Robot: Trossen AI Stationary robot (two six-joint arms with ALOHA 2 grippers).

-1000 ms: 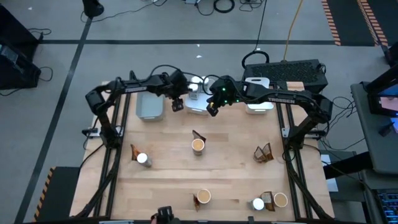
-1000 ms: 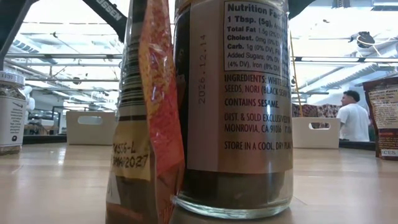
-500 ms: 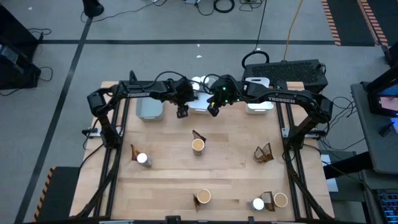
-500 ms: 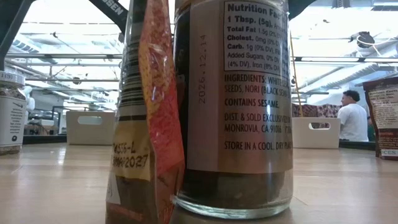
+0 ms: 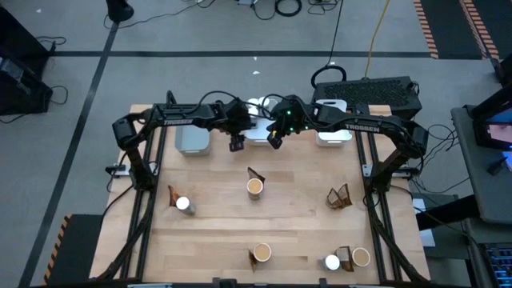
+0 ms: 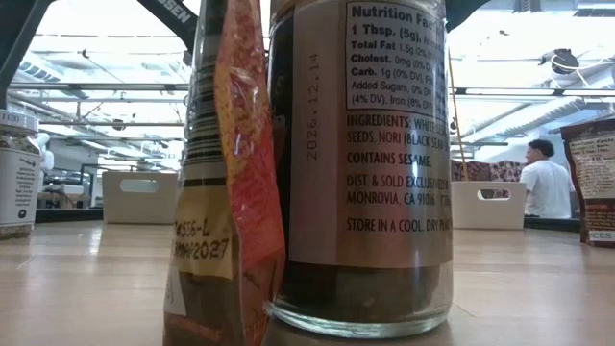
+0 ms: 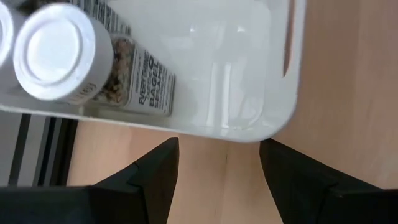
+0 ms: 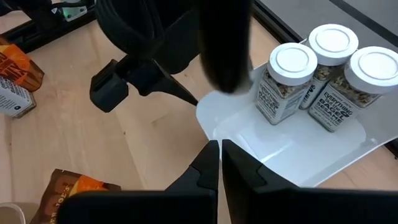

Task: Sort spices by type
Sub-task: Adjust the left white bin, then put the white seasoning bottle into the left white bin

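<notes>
Both arms reach in from the table's outer corners and meet at the far edge, over the middle of a row of three trays. The left gripper [image 5: 236, 143] hangs at the near rim of the middle white tray [image 7: 249, 81], fingers [image 7: 155, 171] spread apart with nothing between them and bare wood below. Just beside it, the right gripper [image 5: 273, 141] hovers at the same tray's near rim with its fingers [image 8: 208, 165] pressed together, empty. The grey tray [image 5: 192, 137] stands left of the middle one, another white tray [image 5: 332, 134] to its right. In the middle tray stand three white-capped jars [image 8: 287, 83], upright and close together at its far end. On the open table the high view shows two more white-capped jars [image 5: 185, 205], one at the left and one near the front right; three tan-topped tubs [image 5: 254, 186]; and about five dark pouches [image 5: 339, 196], most leaning against a jar or tub, though the exact pouch count is hard to tell.
</notes>
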